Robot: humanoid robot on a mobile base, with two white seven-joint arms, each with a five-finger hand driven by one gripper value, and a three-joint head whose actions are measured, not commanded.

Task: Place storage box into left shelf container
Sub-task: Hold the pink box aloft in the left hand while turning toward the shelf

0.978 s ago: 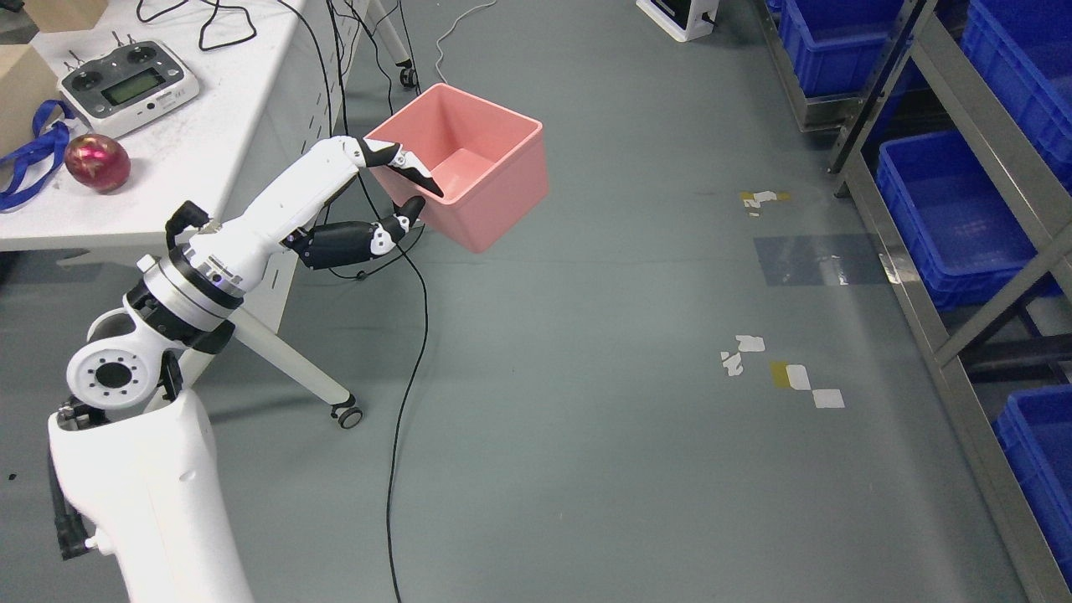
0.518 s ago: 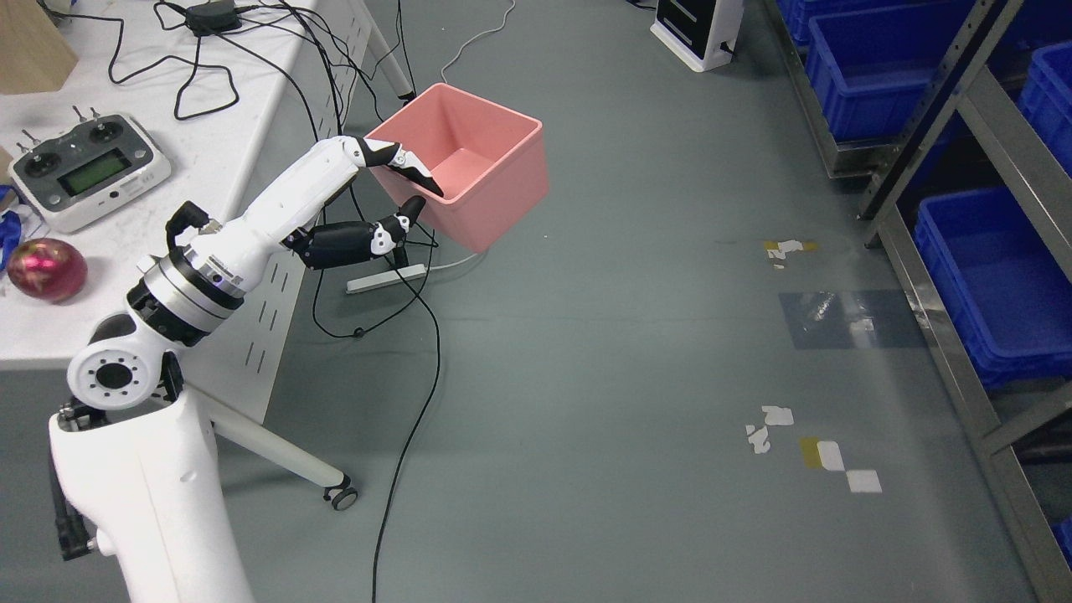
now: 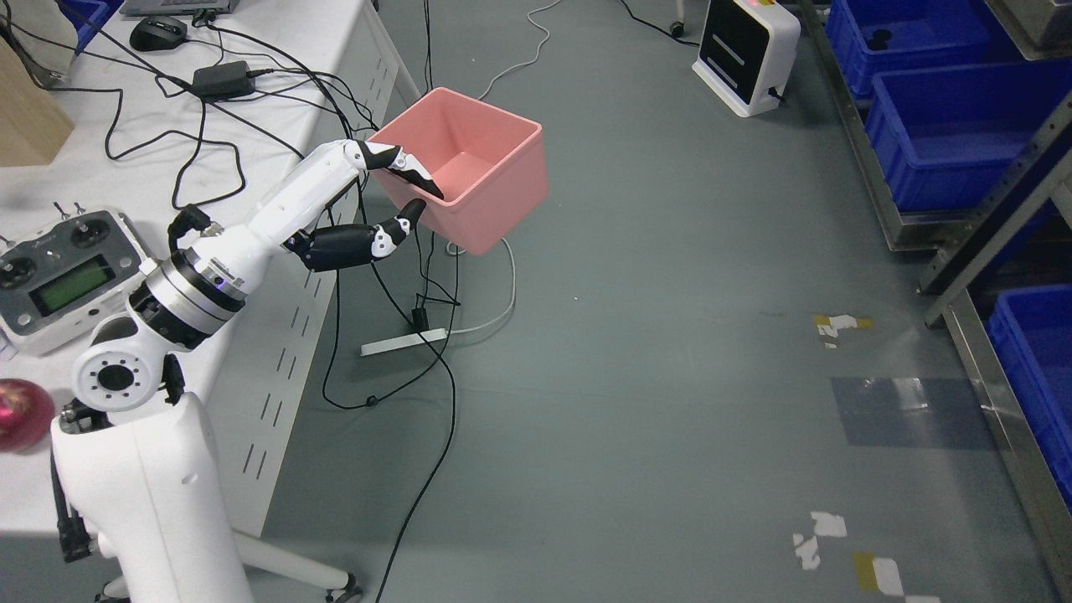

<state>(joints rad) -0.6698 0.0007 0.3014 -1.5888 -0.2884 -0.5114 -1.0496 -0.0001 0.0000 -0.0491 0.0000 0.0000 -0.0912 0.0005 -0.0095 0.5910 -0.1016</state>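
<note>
A pink storage box, open-topped and empty, hangs in the air above the grey floor in the head view. My left hand is shut on its near-left wall, with fingers over the rim inside and the thumb pressing the outside. The left arm reaches up from the lower left. A metal shelf with blue containers stands along the right edge, well apart from the box. No right arm shows.
A white table on the left carries cables, a power adapter, a mouse, a remote controller and a red ball. Black and white cables trail over the floor below the box. A white device stands at the top. Tape scraps mark the floor.
The whole picture has shifted downward and a little rightward, so the camera moved. The left hand and the pink box keep the same place in the picture and the same grip.
</note>
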